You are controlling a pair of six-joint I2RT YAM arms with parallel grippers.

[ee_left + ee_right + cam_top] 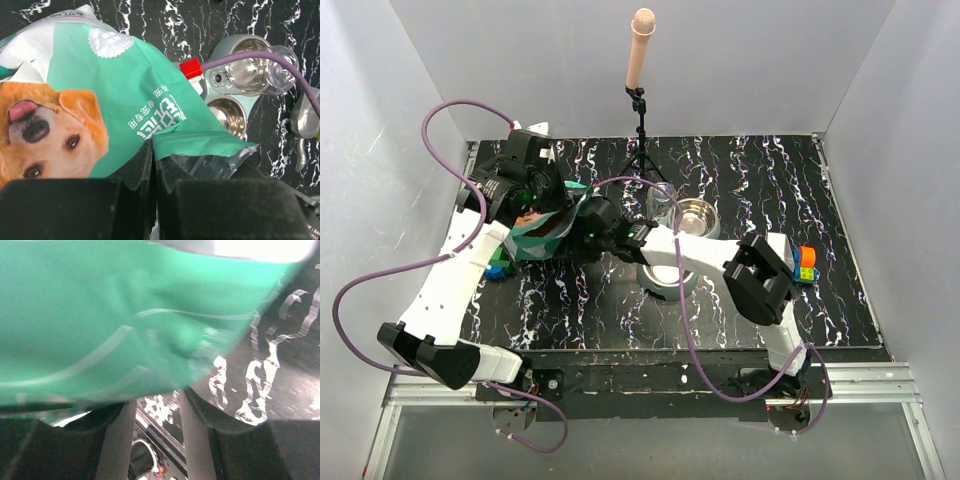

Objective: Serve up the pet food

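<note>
The teal-green pet food bag (542, 238) with a dog picture lies tilted at the left of the table. My left gripper (542, 205) is shut on the bag's open top edge (200, 142), fingers (135, 165) pressed together in the left wrist view. My right gripper (590, 228) is at the bag's right side; its fingers (117, 440) stand apart with the blurred green bag (100, 315) over their tips. The kibble itself is hidden. A grey feeder (216, 56) with two steel bowls (227, 116) stands to the right of the bag.
A steel bowl (693, 217) and a clear cup (660, 205) sit mid-table; a second bowl (660, 283) lies under my right arm. A metal spoon (306, 122) lies beyond the feeder. Toy blocks (807, 265) are at the right, a blue one (498, 271) at the left. A stand (640, 130) is at the back.
</note>
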